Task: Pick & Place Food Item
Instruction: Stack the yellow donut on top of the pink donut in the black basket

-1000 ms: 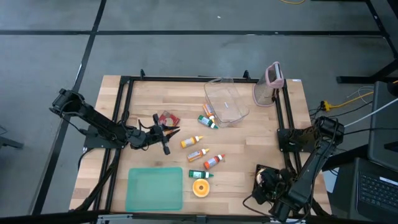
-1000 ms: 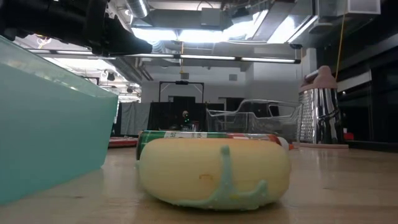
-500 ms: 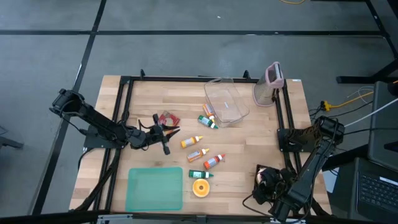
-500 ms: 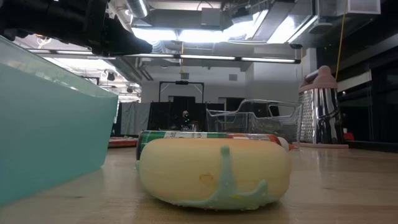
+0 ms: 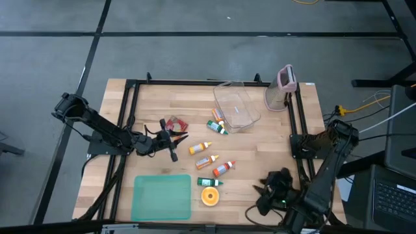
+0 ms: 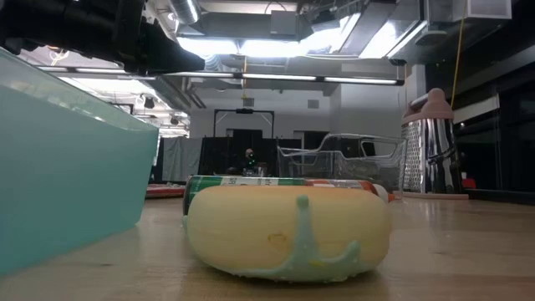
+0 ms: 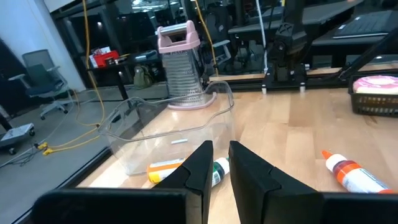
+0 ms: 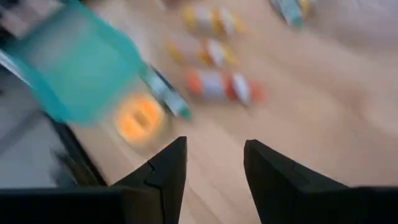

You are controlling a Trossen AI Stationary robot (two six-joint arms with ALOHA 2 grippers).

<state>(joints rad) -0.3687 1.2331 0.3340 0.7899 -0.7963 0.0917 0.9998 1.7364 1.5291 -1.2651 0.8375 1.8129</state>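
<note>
A yellow ring-shaped food item with teal icing (image 5: pixel 209 195) (image 6: pixel 288 230) lies flat on the table near the front edge, beside a teal tray (image 5: pixel 162 197). Several small sauce bottles (image 5: pixel 207 160) lie on their sides behind it. In the right wrist view the item (image 8: pixel 138 118) shows blurred. My right gripper (image 5: pixel 260 198) (image 8: pixel 214 165) hangs open to the item's right, holding nothing. My left gripper (image 5: pixel 182 136) (image 7: pixel 221 162) rests at mid-left, its fingers almost together and holding nothing, pointing toward the clear container (image 7: pixel 168 134).
A clear plastic container (image 5: pixel 237 107) stands at the back with a pink-topped metal grater (image 5: pixel 281 88) to its right. A red item (image 5: pixel 174 123) lies beside my left gripper. Black frame rails (image 5: pixel 296 123) run along both table sides. Bare wood lies between the bottles and the right rail.
My right gripper has opened and has swung from the near right corner toward the table's left, toward the ring-shaped item. Its wrist view is smeared by the motion. The food items and bottles lie as before.
</note>
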